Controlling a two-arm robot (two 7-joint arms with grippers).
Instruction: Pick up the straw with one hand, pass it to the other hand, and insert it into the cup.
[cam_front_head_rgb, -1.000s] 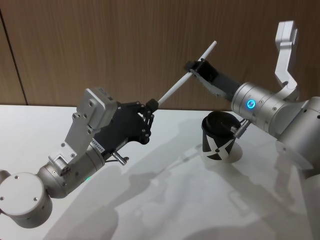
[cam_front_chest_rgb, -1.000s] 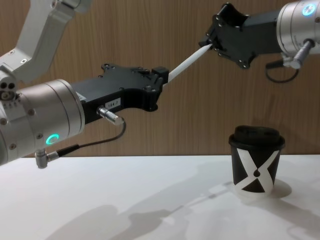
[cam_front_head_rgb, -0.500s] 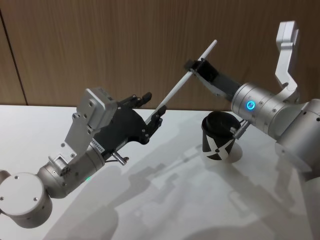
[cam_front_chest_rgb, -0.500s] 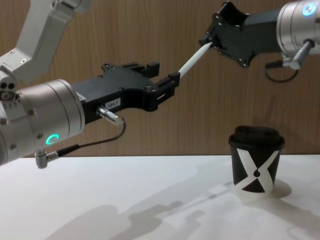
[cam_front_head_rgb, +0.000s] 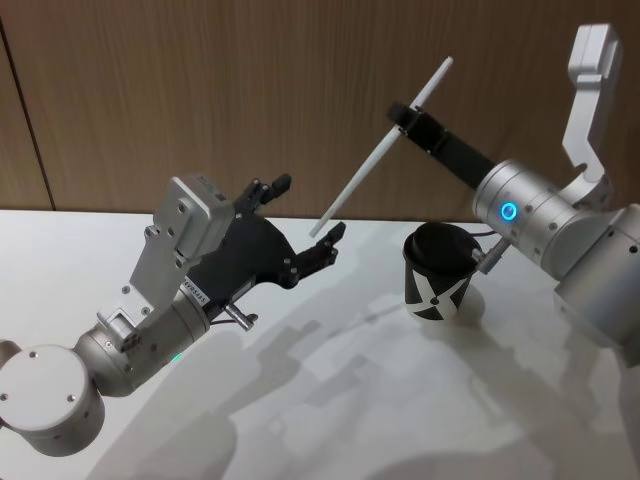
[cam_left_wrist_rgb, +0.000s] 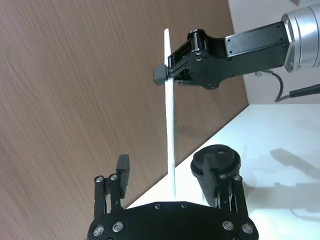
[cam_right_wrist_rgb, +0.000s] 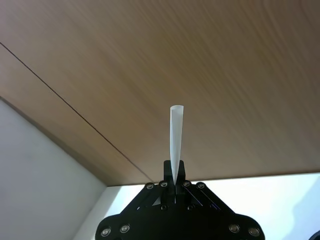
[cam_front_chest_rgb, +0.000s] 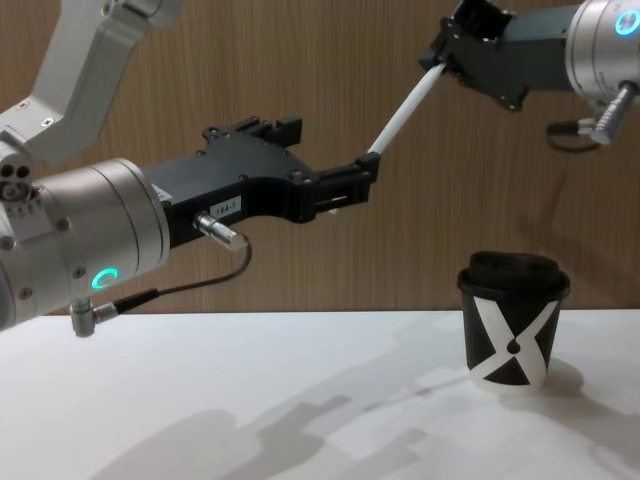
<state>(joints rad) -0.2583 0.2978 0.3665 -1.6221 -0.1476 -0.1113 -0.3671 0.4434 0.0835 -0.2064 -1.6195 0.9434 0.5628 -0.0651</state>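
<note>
Straw (cam_front_head_rgb: 375, 155): aloft and tilted, clamped near its upper end by right gripper (cam_front_head_rgb: 403, 113), closed tight on it, so leaving the long lower part free for insertion. Lower tip just beside one finger of left gripper (cam_front_head_rgb: 308, 210), spread wide and holding nothing, probably for a clean parting. Cup (cam_front_head_rgb: 437, 275): upright on table (cam_front_head_rgb: 350, 420), lid (cam_front_head_rgb: 440, 245) on, well apart from the tip; insertion not yet begun.

I log open air straight above the cup (cam_front_head_rgb: 436, 275) lid. At the cup's 9 o'clock the left gripper (cam_front_head_rgb: 307, 208) stands with jaws spread; the lower tip of the straw (cam_front_head_rgb: 385, 150) sits between them, just beside one. Bare table (cam_front_head_rgb: 330, 400) at 6 o'clock.
</note>
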